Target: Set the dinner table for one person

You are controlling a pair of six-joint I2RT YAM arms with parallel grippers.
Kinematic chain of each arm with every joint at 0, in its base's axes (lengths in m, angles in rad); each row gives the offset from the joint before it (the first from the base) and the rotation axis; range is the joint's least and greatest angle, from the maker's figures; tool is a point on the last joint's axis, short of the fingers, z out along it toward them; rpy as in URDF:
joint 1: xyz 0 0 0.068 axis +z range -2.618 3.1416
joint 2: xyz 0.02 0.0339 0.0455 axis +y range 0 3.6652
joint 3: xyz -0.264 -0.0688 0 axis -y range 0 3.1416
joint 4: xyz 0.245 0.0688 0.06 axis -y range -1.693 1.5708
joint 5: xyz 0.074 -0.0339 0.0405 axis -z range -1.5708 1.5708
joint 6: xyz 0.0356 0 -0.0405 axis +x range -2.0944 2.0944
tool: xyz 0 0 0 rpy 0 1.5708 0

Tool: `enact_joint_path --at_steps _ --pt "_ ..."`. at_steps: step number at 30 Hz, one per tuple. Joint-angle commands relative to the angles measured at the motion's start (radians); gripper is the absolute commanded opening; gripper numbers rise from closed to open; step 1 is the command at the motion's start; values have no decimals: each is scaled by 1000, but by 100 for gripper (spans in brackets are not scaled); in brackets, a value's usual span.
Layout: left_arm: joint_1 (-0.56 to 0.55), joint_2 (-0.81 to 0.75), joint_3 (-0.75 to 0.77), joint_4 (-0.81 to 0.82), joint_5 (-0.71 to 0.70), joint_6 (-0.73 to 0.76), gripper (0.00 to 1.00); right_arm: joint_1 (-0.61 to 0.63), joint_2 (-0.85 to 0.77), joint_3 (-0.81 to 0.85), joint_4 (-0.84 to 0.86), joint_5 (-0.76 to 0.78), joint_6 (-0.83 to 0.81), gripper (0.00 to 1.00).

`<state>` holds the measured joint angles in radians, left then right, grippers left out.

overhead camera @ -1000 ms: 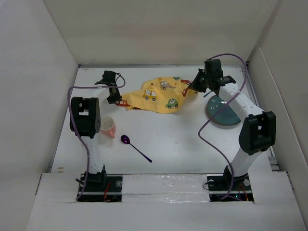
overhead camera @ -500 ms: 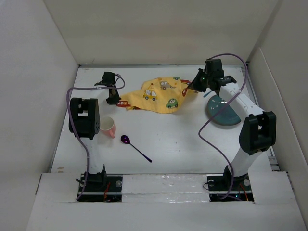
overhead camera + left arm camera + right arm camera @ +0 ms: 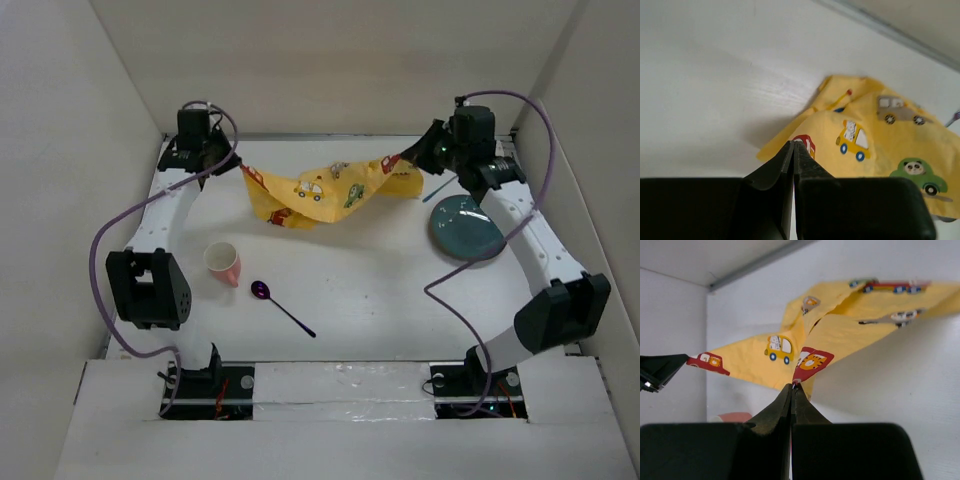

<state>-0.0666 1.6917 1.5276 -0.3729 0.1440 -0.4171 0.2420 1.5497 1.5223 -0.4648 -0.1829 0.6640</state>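
Dinner table (image 3: 370,285) flat, matte white.

Yellow cloth (image 3: 318,190) printed with little red, green and yellow cars; pink cup (image 3: 222,262), purple spoon (image 3: 264,292), teal plate (image 3: 465,228), white worktop (image 3: 380,290).

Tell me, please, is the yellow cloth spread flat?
Not flat: the cloth hangs sagging between the left end effector and right end effector, each shut on a corner.
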Motion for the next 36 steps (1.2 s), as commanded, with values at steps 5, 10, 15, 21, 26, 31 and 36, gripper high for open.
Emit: enact_joint_path --at_steps 5,10,15,21,26,31,36 --pt "36 -208 180 66 -10 -104 0 -3 -211 142 43 123 -3 0" --pt "62 -129 290 141 9 -159 0 -13 -68 301 38 129 -26 0" --pt "83 144 672 114 71 -218 0 -70 300 705 42 83 -21 0" --pt "22 230 642 115 190 -227 0 -109 629 1222 -100 -81 112 0" --pt "-208 258 468 20 142 -60 7 -98 440 822 94 -89 117 0" --pt "-291 191 108 141 101 -190 47 -89 327 676 75 -47 48 0" --pt "-377 247 81 109 14 -172 60 -89 218 495 100 -50 36 0"
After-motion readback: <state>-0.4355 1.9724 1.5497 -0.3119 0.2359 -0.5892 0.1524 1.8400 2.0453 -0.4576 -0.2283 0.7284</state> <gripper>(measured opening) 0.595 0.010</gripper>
